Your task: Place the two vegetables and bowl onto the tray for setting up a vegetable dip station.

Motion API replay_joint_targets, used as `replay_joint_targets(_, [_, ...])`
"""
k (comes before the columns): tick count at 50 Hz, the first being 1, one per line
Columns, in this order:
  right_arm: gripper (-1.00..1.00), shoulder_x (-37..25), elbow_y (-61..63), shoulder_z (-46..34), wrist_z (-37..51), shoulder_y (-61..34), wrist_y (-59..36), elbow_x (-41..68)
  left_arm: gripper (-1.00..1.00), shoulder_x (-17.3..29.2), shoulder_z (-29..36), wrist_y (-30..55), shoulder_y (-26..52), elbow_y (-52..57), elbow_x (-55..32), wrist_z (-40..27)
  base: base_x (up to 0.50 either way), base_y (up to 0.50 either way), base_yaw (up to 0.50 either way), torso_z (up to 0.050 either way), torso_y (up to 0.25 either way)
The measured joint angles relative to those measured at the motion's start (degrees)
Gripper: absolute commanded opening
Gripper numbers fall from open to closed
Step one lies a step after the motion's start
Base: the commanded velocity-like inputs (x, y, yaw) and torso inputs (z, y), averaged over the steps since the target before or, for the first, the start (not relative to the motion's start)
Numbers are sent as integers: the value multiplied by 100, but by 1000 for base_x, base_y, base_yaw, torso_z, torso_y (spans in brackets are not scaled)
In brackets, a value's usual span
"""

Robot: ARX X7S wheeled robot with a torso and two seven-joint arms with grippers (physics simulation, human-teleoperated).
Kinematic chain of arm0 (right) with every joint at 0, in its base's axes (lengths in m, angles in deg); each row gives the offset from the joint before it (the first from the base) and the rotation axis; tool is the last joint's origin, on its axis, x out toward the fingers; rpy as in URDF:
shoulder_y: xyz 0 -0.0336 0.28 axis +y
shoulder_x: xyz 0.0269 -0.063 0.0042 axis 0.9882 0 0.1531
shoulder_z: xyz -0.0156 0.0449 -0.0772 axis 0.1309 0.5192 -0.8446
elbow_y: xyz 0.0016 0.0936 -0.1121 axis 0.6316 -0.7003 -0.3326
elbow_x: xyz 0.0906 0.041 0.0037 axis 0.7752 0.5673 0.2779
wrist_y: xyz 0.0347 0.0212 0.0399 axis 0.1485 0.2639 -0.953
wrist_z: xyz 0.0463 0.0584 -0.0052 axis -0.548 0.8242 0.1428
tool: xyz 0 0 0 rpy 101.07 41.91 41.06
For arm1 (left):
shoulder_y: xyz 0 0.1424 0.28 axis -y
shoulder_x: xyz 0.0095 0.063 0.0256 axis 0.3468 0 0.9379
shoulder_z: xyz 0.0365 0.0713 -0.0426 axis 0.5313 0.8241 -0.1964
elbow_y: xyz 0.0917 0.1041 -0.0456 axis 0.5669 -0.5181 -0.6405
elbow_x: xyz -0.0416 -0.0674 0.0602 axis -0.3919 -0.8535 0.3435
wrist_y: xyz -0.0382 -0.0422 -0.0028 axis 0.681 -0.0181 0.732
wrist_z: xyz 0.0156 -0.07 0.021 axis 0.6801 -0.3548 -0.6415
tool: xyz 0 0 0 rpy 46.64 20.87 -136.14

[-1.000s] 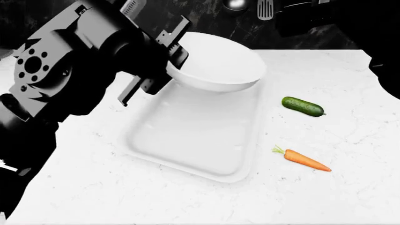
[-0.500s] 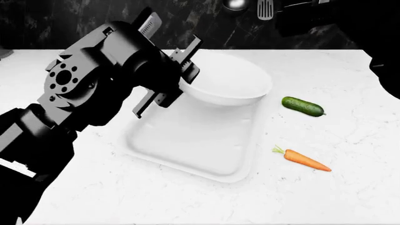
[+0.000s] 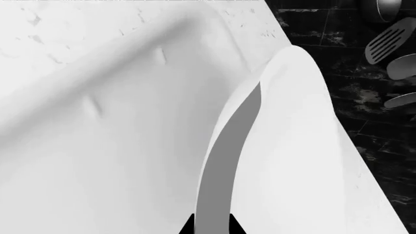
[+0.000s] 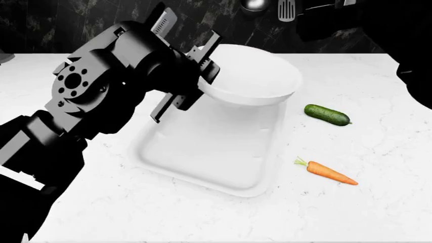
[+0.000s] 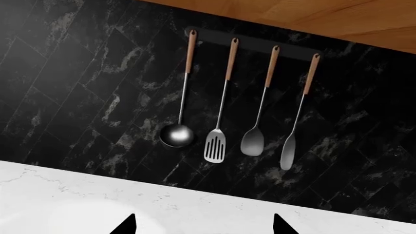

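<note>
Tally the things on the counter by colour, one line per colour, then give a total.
White: 2, the bowl and the tray
Green: 1, the cucumber
Orange: 1, the carrot
Total: 4

A white marble counter (image 4: 351, 212) spreads under and in front of the claws. Behind it rises a black marbled tile wall (image 5: 78, 87). Facing the right claw, a dark rail (image 5: 254, 48) on that wall carries four wood-handled utensils side by side: a ladle (image 5: 177, 134), a slotted turner (image 5: 215, 145), a spoon (image 5: 253, 141) and a spatula (image 5: 289, 157). A wooden cabinet (image 5: 325, 17) sits above the rail.
</note>
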Motion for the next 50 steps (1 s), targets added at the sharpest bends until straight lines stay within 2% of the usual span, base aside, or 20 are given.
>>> replay_joint_targets(50, [100, -24, 5, -104, -40, -19, 91, 3, -100, -50, 265, 132, -173, -460, 216, 269, 0, 0, 0, 0, 0])
